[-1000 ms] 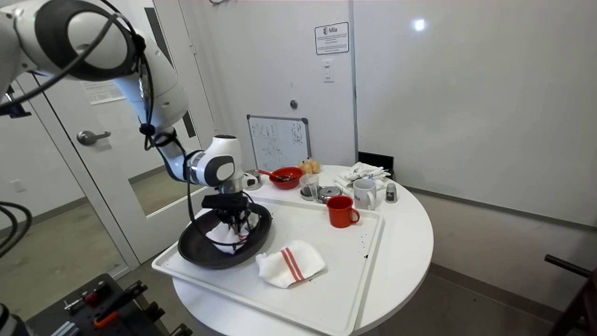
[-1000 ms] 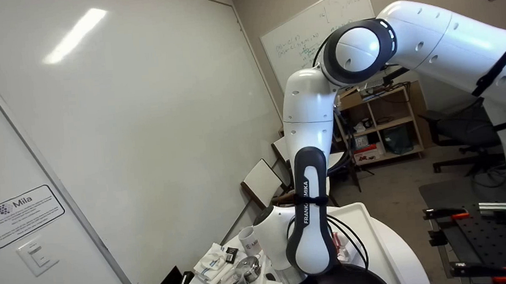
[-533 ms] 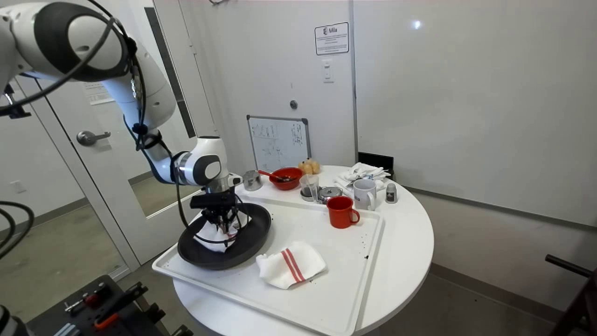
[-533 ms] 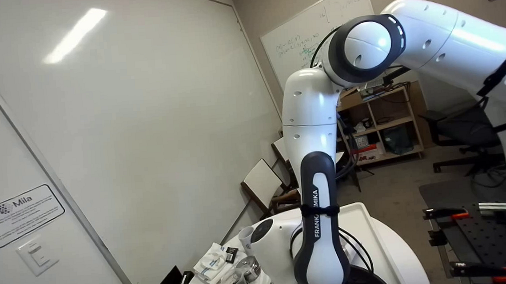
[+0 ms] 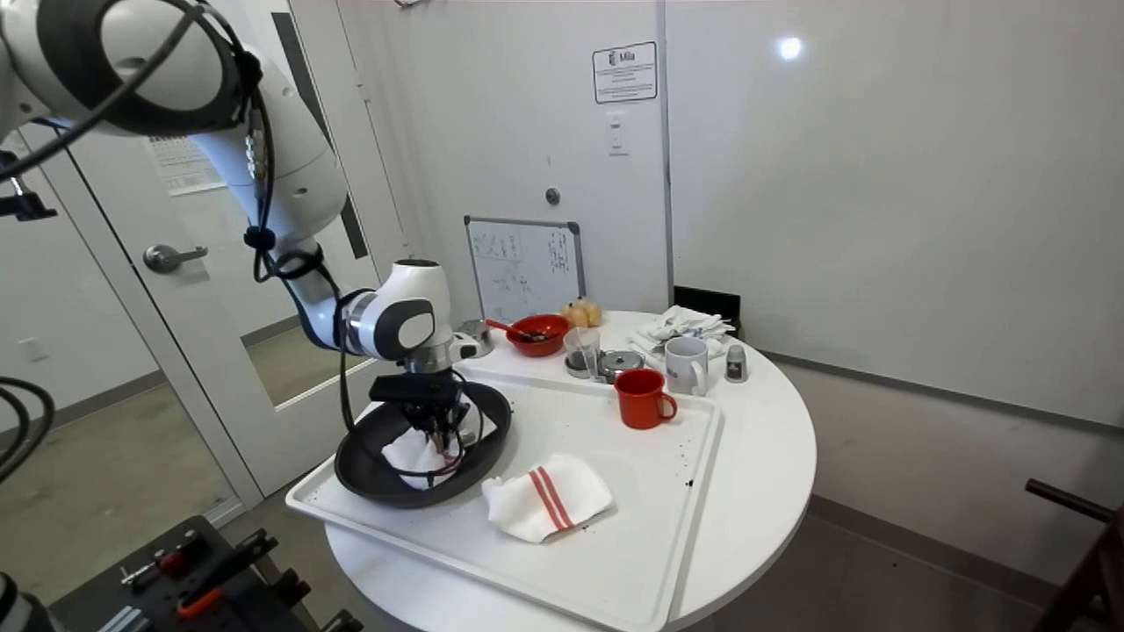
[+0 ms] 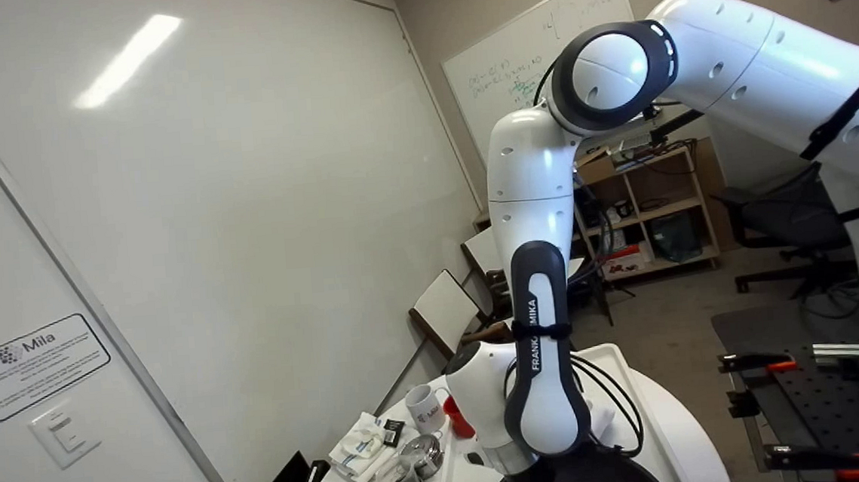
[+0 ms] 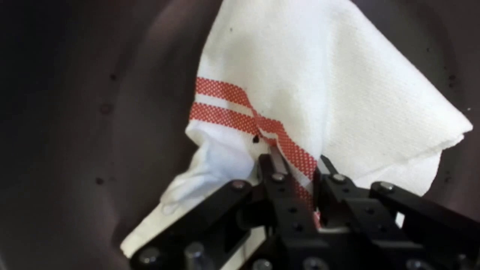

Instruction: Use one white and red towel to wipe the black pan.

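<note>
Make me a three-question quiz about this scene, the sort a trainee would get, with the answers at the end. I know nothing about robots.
1. Multiple choice: what is the claw gripping?
A) a bowl
B) a red-striped towel
C) a glass

2. True or false: a second towel lies on the tray, outside the black pan.

3. Fill the gap: the mug standing on the tray is ____ in colour.

Key: 1. B; 2. True; 3. Red.

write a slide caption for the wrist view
Gripper holds a red-striped white towel in the black pan, dark specks alongside.
</note>
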Controlling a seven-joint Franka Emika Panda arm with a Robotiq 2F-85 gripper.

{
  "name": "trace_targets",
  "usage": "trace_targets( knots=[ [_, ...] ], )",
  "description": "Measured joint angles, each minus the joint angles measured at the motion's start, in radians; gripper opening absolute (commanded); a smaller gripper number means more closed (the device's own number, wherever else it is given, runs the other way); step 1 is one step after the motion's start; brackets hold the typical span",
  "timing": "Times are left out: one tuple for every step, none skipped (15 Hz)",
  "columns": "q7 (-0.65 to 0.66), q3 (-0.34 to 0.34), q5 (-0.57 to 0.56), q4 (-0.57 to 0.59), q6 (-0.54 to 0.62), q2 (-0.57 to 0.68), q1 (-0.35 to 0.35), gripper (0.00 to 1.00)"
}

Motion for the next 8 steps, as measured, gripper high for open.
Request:
trace_targets(
  knots=[
    [0.0, -0.001, 0.004, -0.018, 0.007, -0.008, -0.027, 0.04],
    [-0.001, -0.001, 0.008, -0.033, 0.013, -0.014, -0.051, 0.04],
    [-0.001, -0.001, 0.01, -0.045, 0.016, -0.02, -0.073, 0.04],
    [-0.001, -0.002, 0.011, -0.056, 0.02, -0.025, -0.09, 0.04],
    [-0.001, -0.002, 0.011, -0.065, 0.023, -0.029, -0.101, 0.04],
    [-0.001, -0.003, 0.011, -0.074, 0.029, -0.032, -0.109, 0.04],
    [-0.001, -0.003, 0.011, -0.081, 0.036, -0.035, -0.111, 0.04],
    [-0.001, -0.003, 0.011, -0.087, 0.044, -0.037, -0.111, 0.04]
  ],
)
